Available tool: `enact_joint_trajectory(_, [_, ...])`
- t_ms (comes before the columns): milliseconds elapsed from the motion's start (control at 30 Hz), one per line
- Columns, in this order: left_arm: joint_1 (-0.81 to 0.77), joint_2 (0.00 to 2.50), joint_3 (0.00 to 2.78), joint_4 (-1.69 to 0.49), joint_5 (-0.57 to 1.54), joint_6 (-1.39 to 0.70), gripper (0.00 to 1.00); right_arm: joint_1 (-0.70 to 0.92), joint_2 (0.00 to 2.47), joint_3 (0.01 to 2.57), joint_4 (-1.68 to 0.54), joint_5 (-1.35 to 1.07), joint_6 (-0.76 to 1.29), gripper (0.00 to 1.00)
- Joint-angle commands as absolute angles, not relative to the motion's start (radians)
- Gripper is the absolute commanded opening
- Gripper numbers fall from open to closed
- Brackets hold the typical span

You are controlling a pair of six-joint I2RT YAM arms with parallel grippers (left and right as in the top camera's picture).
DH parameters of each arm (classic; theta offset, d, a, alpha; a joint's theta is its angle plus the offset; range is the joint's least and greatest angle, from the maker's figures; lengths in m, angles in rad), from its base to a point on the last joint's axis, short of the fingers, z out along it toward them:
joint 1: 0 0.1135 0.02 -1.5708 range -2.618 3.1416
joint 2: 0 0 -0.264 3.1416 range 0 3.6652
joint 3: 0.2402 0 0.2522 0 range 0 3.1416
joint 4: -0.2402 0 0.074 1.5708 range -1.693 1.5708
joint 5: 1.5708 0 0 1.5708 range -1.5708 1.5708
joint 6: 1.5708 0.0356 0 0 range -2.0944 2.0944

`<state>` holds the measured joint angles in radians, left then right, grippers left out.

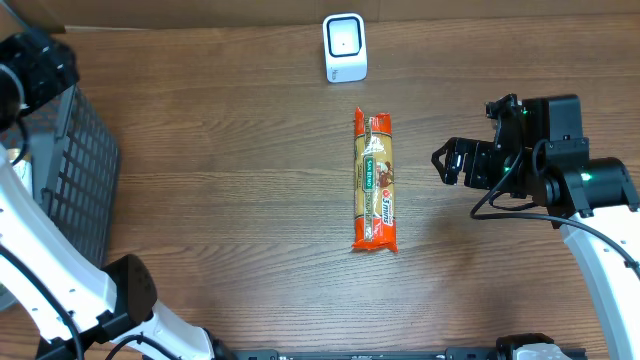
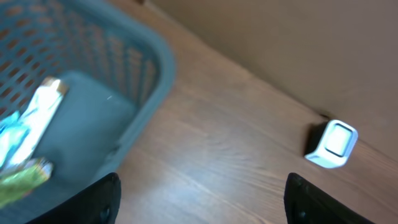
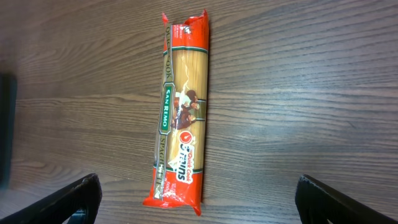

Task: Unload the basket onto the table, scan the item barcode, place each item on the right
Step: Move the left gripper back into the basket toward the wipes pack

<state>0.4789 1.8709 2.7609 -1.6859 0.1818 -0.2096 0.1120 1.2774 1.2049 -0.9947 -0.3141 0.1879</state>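
Observation:
The item, a long red and yellow spaghetti packet [image 1: 375,182], lies flat in the middle of the table, label side up, with no barcode showing. The right wrist view shows the packet [image 3: 181,112] lengthwise, its near end between my right gripper's fingers. My right gripper [image 1: 450,162] hovers to its right, open and empty [image 3: 198,199]. The white scanner [image 1: 345,47] stands at the far edge. My left gripper [image 2: 202,208] is open over bare wood beside the basket, with the scanner [image 2: 333,144] ahead on its right. In the overhead view the left arm [image 1: 35,60] is at the far left.
A grey-blue plastic basket [image 1: 70,170] stands at the table's left side. In the left wrist view the basket [image 2: 149,62] holds a few packets [image 2: 37,118]. A cardboard wall runs along the far edge.

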Motion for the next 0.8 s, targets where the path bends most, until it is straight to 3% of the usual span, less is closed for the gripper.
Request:
enact_joint_trajectory(0, [0.511,1.861,2.695,-1.689,0.175,-0.204,0.73,0.118,1.270,1.224,-0.989,-0.316,0.194,1.00])
enact_joint_trajectory(400, [0.535,1.861,2.543,-1.690,0.062,-0.276,0.69,0.118,1.270,1.224,-0.989,-0.316,0.194,1.00])
enact_joint_trajectory(767, [0.651,1.860,2.531,-1.689,0.026,-0.339,0.70,0.118,1.270,1.224,-0.990,-0.316,0.193,1.00])
